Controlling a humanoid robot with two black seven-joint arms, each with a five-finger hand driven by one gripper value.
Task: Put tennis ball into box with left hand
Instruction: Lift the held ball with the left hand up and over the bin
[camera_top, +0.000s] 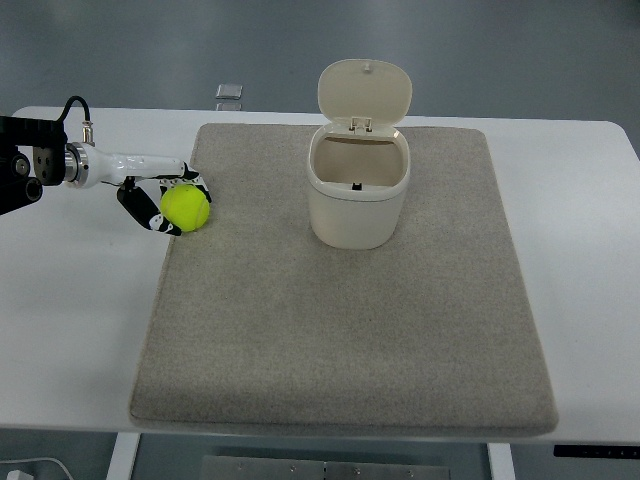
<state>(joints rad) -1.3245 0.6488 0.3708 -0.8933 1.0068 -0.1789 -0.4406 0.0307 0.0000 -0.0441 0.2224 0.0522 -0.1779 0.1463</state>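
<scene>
The mat (340, 330) was bare but for the box; the tennis ball (185, 207), at nine o'clock from the open box (357, 195), was clasped by left hand (160, 205) fingers; delivery remained.

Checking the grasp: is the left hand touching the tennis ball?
Touching. The top view shows the left hand with fingers wrapped around the tennis ball, no gap visible.

No readable text anywhere in my view. Checked the cream plastic bin with its flip lid (357, 185), the yellow-green tennis ball (186, 207), the grey felt mat (340, 330): no labels, brands or numbers legible on any.
</scene>
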